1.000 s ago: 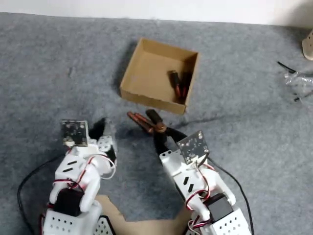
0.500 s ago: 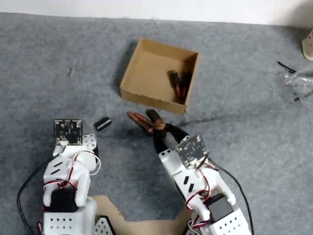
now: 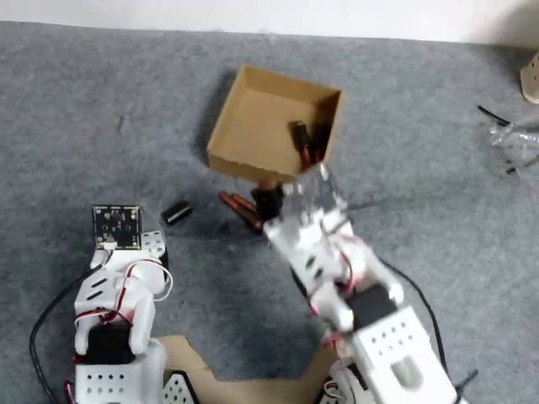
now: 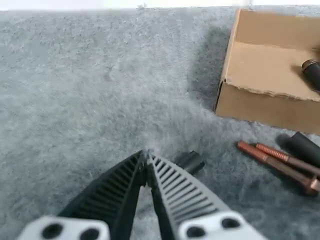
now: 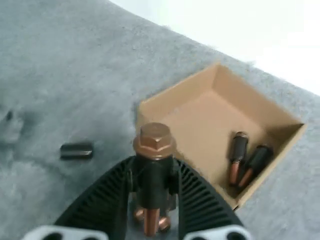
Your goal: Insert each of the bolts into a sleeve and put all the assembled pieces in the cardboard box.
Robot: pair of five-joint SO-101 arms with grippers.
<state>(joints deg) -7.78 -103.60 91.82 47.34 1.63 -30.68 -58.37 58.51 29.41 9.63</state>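
The held assembled piece (image 5: pixel 154 141), a copper bolt seated in a black sleeve, is clamped between the fingers of the right gripper (image 5: pixel 154 169), its hex head protruding past the fingertips. In the high view this gripper sits just beside the near wall of the cardboard box (image 3: pixel 244 164). Two assembled pieces (image 3: pixel 307 145) lie side by side inside the box, against its right wall. Two loose bolts (image 3: pixel 240 209) lie together on the grey carpet (image 3: pixel 101 101), just in front of the box. A loose sleeve (image 3: pixel 175 212) lies near them, further left. The left gripper (image 4: pixel 147 165) is closed with nothing between its fingers, its tips just beside that sleeve.
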